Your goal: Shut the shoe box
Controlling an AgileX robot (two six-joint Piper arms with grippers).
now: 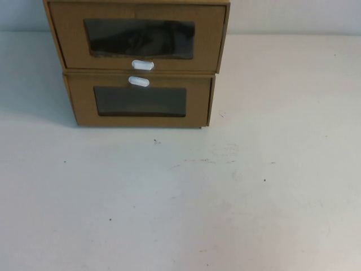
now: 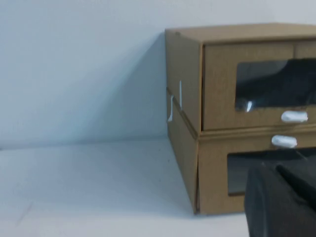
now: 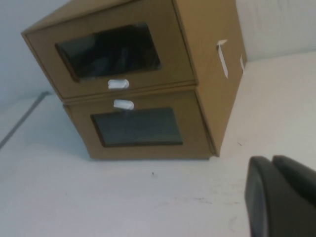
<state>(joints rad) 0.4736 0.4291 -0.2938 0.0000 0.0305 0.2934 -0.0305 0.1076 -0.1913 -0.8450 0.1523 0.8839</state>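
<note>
You have the brown cardboard drawer-style shoe box [image 1: 137,35] at the far edge of the white table [image 1: 225,197], left of centre in the high view. It sits squarely on top of a second, similar brown cardboard box [image 1: 139,101]. The shoe box's front carries a rectangular clear window [image 1: 139,38], dark inside, with a small white pull tab [image 1: 142,65] just below it. The lower box's own white tab [image 1: 139,81] sits above its window, so the two tabs lie close together, one over the other.

From your left wrist view, the shoe box's drawer front looks seated inside its outer sleeve, with only a thin seam around it. Your right wrist view shows a narrow white strip [image 3: 222,58] stuck on the side wall of the stack.

Neither arm appears in the high view. The left gripper [image 2: 284,202] shows only as a dark mass at the corner of its own wrist view, near the lower box's front and low on the stack. The right gripper [image 3: 279,197] is a dark rounded shape over bare table, apart from the boxes. You cannot tell whether either claw is spread or pressed together.
</note>
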